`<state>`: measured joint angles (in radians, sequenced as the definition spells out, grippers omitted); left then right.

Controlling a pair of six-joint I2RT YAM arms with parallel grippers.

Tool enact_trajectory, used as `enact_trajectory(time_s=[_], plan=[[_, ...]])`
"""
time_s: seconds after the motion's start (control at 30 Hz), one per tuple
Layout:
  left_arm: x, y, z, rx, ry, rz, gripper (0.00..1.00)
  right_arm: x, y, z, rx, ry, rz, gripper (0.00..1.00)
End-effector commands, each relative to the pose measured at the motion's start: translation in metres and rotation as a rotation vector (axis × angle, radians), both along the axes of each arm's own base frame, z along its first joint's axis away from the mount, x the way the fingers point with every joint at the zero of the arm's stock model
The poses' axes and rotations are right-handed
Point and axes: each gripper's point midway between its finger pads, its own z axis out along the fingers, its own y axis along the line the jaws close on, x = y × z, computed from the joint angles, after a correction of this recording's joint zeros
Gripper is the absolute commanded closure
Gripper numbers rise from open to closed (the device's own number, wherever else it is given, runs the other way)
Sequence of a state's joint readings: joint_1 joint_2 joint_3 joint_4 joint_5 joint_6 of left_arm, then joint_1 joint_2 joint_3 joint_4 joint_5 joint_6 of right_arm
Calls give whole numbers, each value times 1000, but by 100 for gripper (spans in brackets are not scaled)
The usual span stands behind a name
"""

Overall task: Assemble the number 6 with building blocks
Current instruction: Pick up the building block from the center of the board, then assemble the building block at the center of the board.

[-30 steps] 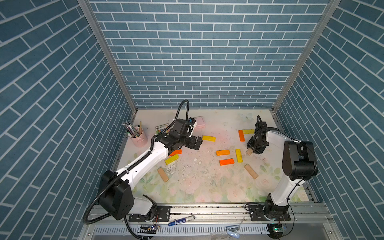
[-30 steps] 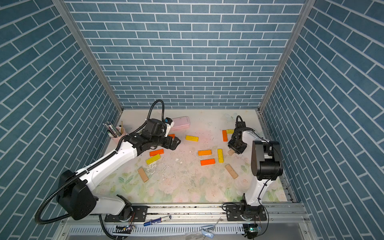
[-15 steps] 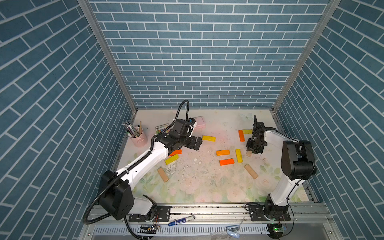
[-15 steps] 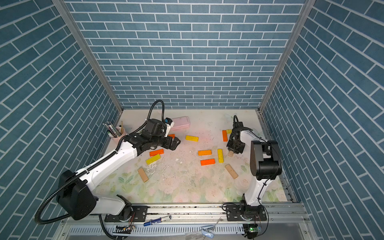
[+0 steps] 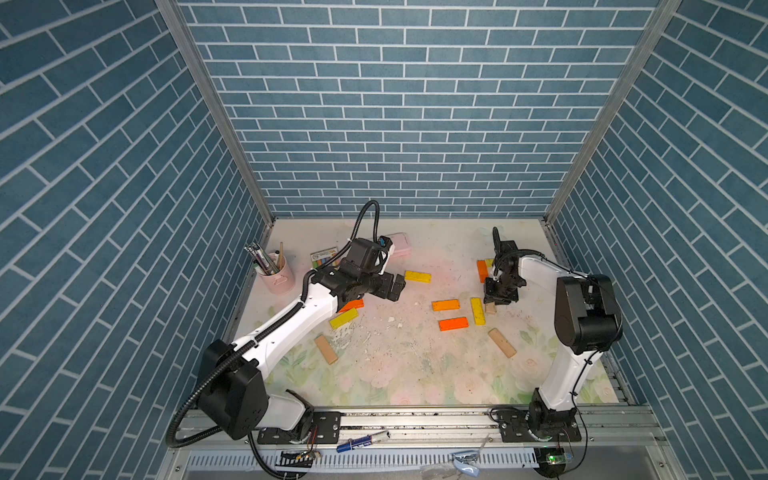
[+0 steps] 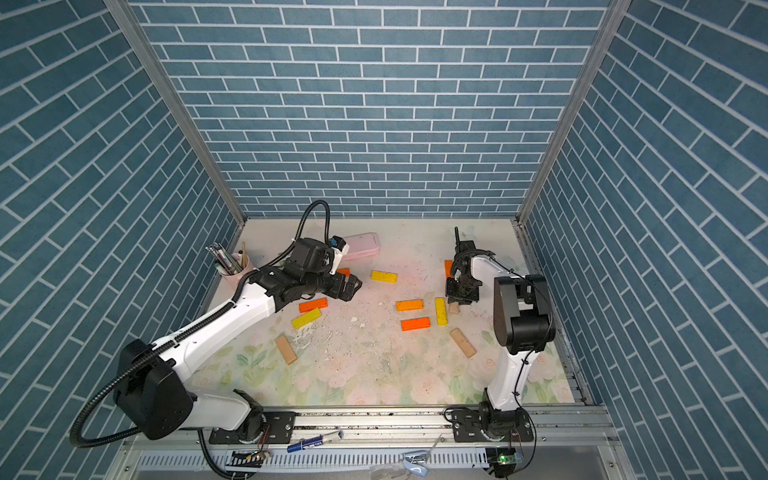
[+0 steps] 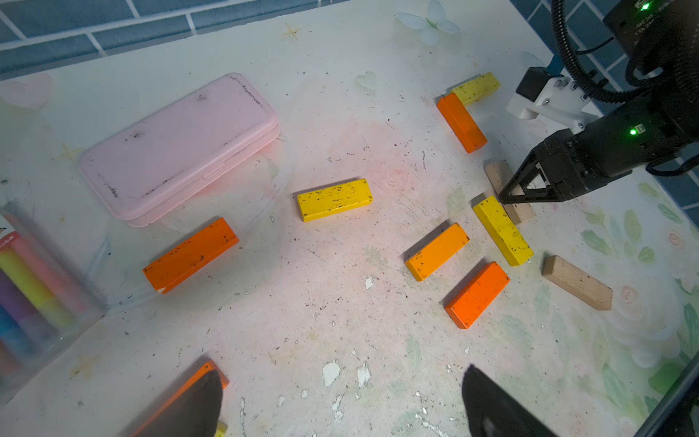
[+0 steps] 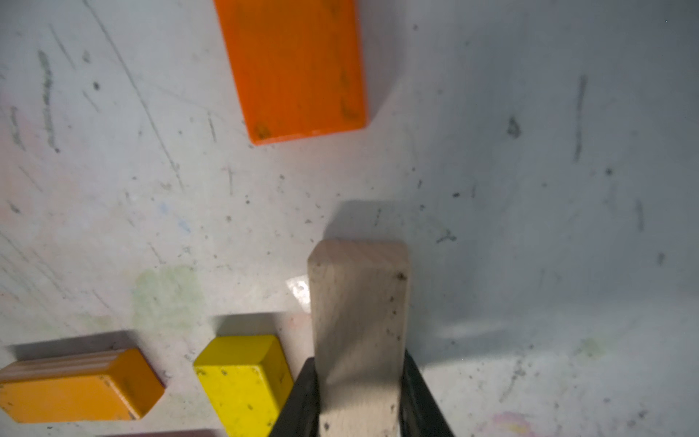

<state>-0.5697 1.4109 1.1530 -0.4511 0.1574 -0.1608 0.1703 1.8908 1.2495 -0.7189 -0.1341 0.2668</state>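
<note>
While the left tool hangs spread wide above the white flowered surface, the right tool pinches a plain tan wooden block by its long sides.
Nearest to the arm bases, a tan wooden bar lies on the left and another tan bar on the right, well apart. Behind them a red-orange painted bar, a light orange bar and a yellow bar lie near together; the pinched block is just beside this yellow bar's far end, low at the surface, lifted or not I cannot tell. Farther, a second yellow bar lies alone, and a dark orange bar touches a third yellow bar.
</note>
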Motion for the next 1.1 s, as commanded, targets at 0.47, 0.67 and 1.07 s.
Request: enact_trajectory(time_s=[0.47,0.67,1.07], plan=[[-1,-18,-14,-5,22,-95,1,1,-4,-7,-63,54,178,73],[-3,-19,-15,-7,2,-123,1,5,-2,-8,-59,51,194,73],[-2,-21,-18,-7,17,-125,1,12,6,-11,-55,57,204,73]])
